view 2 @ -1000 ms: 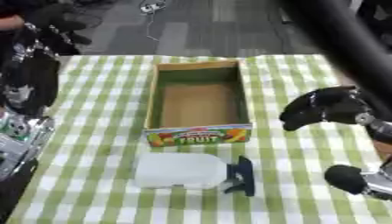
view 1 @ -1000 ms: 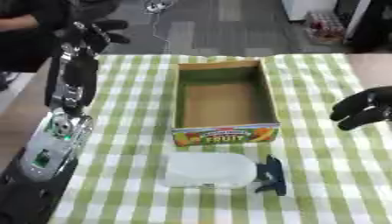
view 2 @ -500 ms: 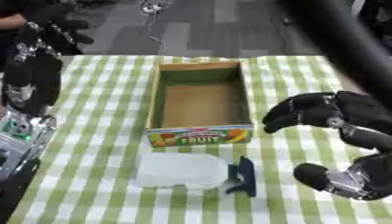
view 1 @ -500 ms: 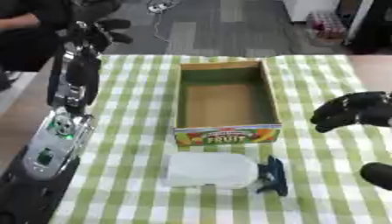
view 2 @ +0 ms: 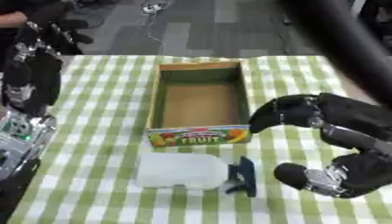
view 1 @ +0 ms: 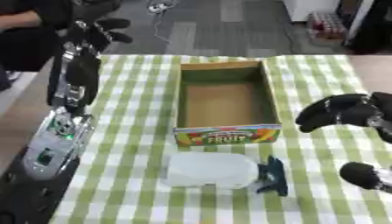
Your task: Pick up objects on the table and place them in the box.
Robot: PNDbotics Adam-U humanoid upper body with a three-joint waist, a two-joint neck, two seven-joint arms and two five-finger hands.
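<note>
Illumination: even, diffuse, moderately bright. Shadows: faint. Both views uniformly soft; right hand [view 2: 295,114] blurred most. No glare.

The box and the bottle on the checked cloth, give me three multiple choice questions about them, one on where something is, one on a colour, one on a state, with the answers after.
1. Where does the white spray bottle lie?
A. inside the box
B. on the cloth, on the near side of the box
C. beyond the box's far end

2. What colour is the bottle's trigger head?
A. dark blue
B. red
C. yellow

3. What is in the cardboard box at this moment?
A. the bottle
B. a pile of fruit
C. nothing, its floor is bare

Answers:
1 B, the bottle lies on its side on the green checked cloth, just before the box's printed FRUIT wall.
2 A, the head at the bottle's right end is dark blue.
3 C, only brown cardboard shows inside; the right hand hangs right of the box, holding nothing.
</note>
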